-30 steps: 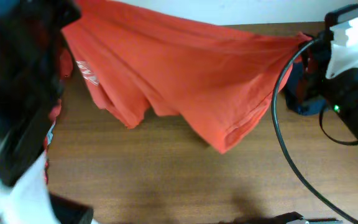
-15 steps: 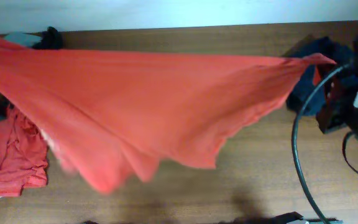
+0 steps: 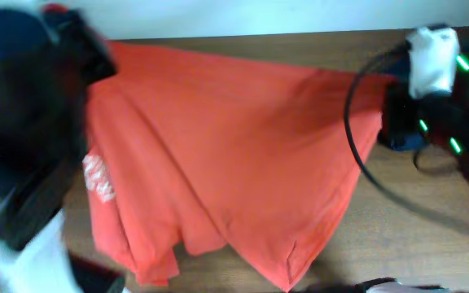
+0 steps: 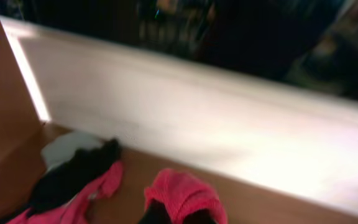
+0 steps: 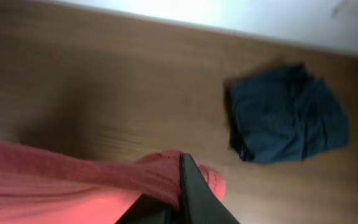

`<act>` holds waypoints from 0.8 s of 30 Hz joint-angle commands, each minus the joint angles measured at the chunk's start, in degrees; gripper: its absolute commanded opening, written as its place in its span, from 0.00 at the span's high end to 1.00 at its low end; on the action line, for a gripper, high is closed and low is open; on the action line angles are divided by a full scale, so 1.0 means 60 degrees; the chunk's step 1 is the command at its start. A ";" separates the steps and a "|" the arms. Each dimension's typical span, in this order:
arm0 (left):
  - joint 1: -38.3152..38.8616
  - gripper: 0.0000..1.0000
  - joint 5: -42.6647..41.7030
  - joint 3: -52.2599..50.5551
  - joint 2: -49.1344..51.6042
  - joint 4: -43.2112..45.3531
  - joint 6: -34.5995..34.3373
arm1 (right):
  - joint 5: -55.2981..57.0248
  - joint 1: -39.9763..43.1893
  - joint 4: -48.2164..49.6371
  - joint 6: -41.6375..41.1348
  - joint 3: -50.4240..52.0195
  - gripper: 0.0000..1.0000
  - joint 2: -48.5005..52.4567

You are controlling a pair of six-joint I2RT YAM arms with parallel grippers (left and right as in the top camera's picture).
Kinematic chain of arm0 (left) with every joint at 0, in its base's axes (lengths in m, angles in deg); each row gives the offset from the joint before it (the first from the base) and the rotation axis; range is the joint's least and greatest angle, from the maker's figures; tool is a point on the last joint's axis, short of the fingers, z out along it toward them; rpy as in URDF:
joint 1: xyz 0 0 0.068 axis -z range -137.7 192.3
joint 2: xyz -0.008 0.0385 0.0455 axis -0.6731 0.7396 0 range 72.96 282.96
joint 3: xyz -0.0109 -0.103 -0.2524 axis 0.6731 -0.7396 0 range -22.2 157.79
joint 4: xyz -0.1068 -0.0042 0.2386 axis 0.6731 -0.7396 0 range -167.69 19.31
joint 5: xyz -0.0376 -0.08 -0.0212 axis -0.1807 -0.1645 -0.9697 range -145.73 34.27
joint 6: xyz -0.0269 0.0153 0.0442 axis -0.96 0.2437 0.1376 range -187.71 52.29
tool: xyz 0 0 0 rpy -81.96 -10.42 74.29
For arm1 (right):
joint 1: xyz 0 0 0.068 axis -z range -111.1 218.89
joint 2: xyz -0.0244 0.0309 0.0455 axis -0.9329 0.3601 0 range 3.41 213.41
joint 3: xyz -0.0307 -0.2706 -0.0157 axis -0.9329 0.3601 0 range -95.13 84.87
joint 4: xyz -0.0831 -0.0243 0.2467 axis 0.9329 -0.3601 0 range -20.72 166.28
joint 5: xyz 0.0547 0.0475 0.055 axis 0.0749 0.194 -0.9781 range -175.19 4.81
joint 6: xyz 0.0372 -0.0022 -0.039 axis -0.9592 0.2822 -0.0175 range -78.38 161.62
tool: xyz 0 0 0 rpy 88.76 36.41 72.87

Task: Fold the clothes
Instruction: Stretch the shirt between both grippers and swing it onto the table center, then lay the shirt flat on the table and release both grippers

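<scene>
The left pincer (image 4: 176, 214) grips the T-shirt (image 3: 234, 163) at ten o'clock, the right pincer (image 5: 180, 185) grips it at two o'clock; its taut edge runs nine-to-three, the body trailing toward six.

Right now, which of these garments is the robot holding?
The orange-red cotton T-shirt with white lettering: the left gripper and right gripper each pinch its edge. The navy garment lies loose on the wooden table.
</scene>
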 commanded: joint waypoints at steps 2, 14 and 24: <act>-0.0022 0.99 0.0820 0.0007 0.1435 -0.0131 0.0113 | 0.0135 0.0623 -0.0036 -0.0226 -0.0007 0.96 0.1275; -0.0390 0.99 0.0969 0.0007 0.4663 0.0455 -0.0488 | -0.0801 0.1381 0.1428 0.0036 0.0000 0.96 0.4914; -0.0914 0.99 0.0947 0.0007 0.6991 0.1446 -0.0718 | -0.0947 0.1370 0.3282 0.0029 0.0000 0.96 0.7373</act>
